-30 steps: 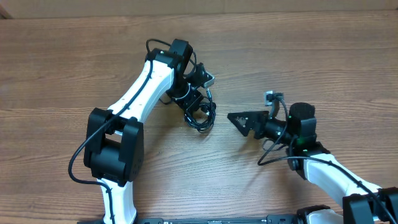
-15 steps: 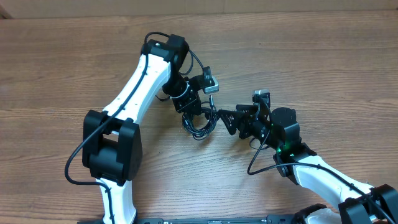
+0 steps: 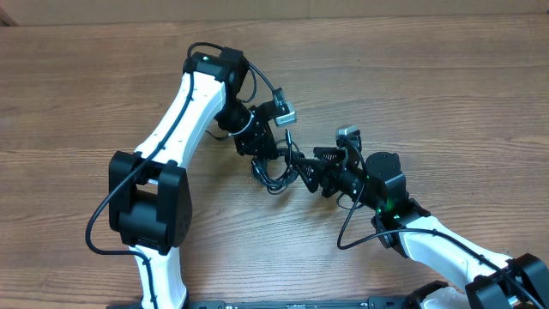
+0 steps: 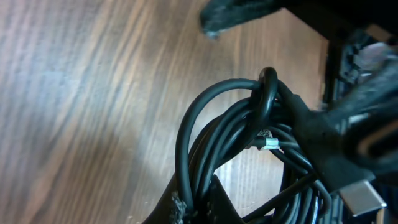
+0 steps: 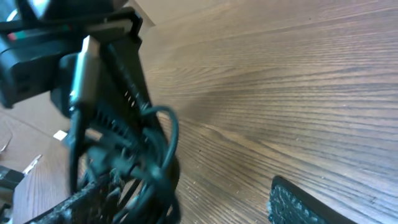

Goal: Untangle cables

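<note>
The cables are a tangled bundle of thin black cords near the table's middle. My left gripper is shut on them from above. In the left wrist view its fingertips pinch several strands of the cables, and a silver plug tip shows at the lower right. My right gripper is open and right beside the bundle on its right. In the right wrist view the cables lie against its left finger. The other finger stands far apart over bare wood.
The wooden table runs to a pale wall along the back edge. A thicker cord loops by the left arm's base, and another hangs under the right arm. The left wrist camera juts out above the bundle.
My right gripper has swung left across the table up to the bundle, its jaws narrowing somewhat. The left arm shifted slightly left, still holding the cables.
</note>
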Motion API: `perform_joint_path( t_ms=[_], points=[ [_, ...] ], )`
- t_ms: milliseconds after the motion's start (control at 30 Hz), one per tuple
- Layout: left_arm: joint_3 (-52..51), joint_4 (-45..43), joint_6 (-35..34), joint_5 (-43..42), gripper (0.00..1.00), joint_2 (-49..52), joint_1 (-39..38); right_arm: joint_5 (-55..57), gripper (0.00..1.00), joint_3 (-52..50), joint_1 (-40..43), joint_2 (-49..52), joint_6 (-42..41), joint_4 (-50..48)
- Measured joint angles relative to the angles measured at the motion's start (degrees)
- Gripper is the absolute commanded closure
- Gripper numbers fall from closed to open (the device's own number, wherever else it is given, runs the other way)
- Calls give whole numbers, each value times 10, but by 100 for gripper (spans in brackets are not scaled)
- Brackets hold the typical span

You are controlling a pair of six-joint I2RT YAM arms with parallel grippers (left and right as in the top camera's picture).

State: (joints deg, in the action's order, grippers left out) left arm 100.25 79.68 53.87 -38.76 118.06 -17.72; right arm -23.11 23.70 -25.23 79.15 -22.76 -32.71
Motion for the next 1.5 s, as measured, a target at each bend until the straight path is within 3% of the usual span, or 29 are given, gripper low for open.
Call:
perform_joint_path(
  t_ms=[67, 167, 300, 467, 733, 867, 967, 1033, 1067, 1133, 1200, 1233, 1267, 1433, 1467, 1500],
  points=[
    [0, 5, 5, -3, 96, 0, -7, 0, 40, 0, 0, 0, 3, -8],
    [0, 5, 8, -7, 96, 0, -17, -14, 68, 0, -1, 0, 7, -35],
    [2, 3, 10, -7, 96, 0, -26, -35, 96, 2, -2, 1, 7, -61],
    [2, -25, -5, 0, 96, 1, -24, -32, 96, 8, 2, 1, 3, -29],
    [2, -73, -94, -15, 96, 1, 3, -24, 96, 18, 24, 1, -5, -12],
    [3, -93, -146, -20, 96, 1, 49, -24, 96, 18, 68, 1, -41, 11],
    [4, -99, -169, -73, 96, 1, 91, -35, 96, 18, 87, 1, -82, 26],
    [4, -105, -177, -109, 96, 1, 103, -37, 92, 18, 89, 1, -101, 35],
    [4, -110, -179, -122, 96, 1, 106, -38, 82, 18, 90, 1, -108, 41],
    [4, -128, -181, -143, 96, 1, 111, -35, 53, 18, 94, 1, -120, 58],
    [5, -148, -187, -154, 96, 1, 126, -33, 13, 15, 102, 2, -123, 66],
    [5, -154, -192, -157, 96, 1, 132, -35, 5, 13, 103, 2, -124, 66],
    [5, -160, -197, -160, 96, 1, 138, -38, 0, 13, 103, 2, -126, 63],
    [6, -189, -245, -163, 96, 1, 148, -78, 0, 13, 91, 2, -131, 15],
    [6, -194, -257, -164, 96, 1, 145, -85, 4, 13, 85, 2, -131, 5],
    [6, -198, -271, -164, 96, 1, 142, -89, 17, 13, 78, 2, -131, -5]
  ],
)
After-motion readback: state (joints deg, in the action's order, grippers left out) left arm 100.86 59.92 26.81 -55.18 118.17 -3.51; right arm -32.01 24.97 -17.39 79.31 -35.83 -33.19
